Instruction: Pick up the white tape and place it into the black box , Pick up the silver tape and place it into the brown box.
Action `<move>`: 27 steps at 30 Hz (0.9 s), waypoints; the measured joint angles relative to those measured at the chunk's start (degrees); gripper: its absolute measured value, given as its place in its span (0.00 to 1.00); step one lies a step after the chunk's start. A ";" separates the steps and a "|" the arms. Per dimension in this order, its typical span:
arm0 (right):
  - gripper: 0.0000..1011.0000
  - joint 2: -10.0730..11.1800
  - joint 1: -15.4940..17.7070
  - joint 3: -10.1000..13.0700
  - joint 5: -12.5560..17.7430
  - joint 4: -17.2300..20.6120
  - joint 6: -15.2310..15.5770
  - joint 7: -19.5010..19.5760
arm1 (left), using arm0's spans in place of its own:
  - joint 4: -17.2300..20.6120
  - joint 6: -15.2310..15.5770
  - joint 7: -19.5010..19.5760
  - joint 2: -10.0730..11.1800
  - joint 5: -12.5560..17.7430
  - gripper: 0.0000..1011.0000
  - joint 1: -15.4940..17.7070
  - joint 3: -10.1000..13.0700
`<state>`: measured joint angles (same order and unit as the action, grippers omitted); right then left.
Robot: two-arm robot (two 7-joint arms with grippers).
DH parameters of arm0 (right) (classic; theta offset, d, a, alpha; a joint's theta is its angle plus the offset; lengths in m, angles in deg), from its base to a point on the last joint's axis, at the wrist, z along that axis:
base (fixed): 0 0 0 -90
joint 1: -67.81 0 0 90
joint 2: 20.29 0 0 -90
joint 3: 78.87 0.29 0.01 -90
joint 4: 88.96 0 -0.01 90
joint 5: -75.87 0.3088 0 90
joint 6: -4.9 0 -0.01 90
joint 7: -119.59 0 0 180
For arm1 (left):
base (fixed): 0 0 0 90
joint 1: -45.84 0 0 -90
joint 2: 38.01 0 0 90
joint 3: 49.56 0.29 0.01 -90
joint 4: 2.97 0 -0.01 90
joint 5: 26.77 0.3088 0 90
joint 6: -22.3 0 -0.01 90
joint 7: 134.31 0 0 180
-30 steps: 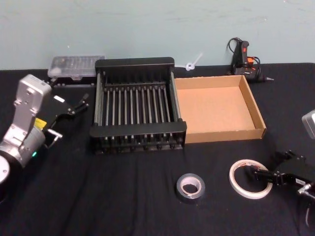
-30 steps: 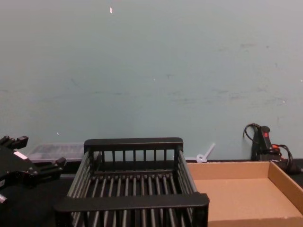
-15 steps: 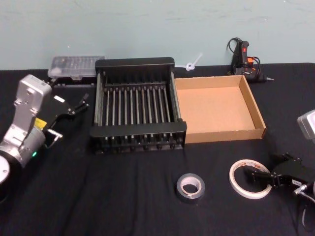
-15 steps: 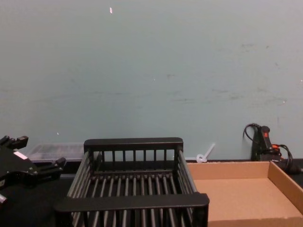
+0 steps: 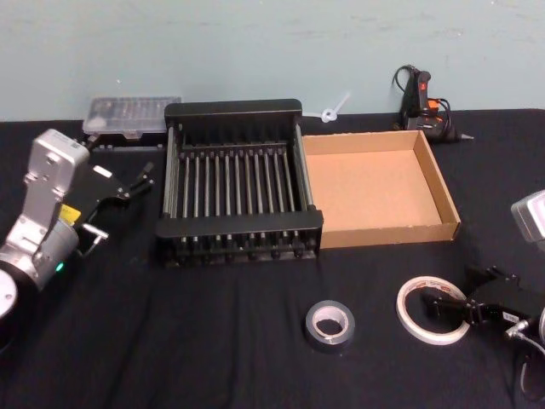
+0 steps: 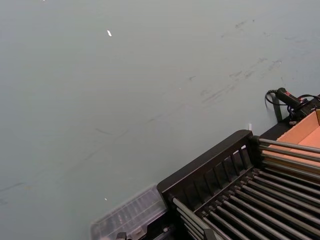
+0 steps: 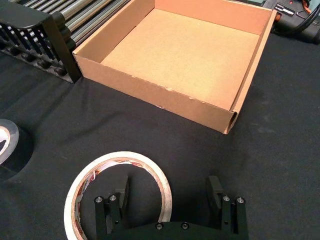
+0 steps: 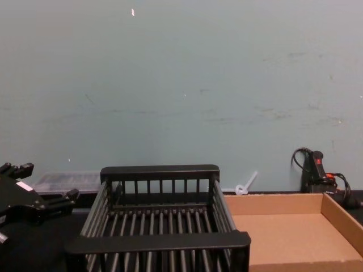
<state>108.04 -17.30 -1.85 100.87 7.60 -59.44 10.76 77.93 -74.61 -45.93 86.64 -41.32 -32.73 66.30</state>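
The right gripper (image 7: 167, 200), jaws spread wide, straddles the rim of the thin white tape ring (image 7: 118, 192) lying flat on the black tabletop (image 5: 213, 332); an off-centre closure risks the ring slipping out.

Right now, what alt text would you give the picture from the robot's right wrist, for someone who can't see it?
The right pincer, open, straddles the near edge of the white tape, one finger inside the ring and one outside it, on a black table. Beyond lie the empty brown box, a corner of the black box and part of the silver tape.
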 joint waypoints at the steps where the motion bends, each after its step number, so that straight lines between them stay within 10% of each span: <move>1: 0.99 -0.02 0.00 0.01 -0.03 0.00 0.01 -0.01 | 0.00 0.00 0.00 0.00 0.00 0.99 0.00 0.00; 27: 0.99 -0.03 0.30 0.12 -1.46 0.35 -1.06 -1.00 | 0.00 0.00 0.00 0.00 0.00 0.99 0.00 0.00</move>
<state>108.01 -17.00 -1.73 99.41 7.95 -60.50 9.76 77.93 -74.61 -45.93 86.64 -41.32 -32.73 66.30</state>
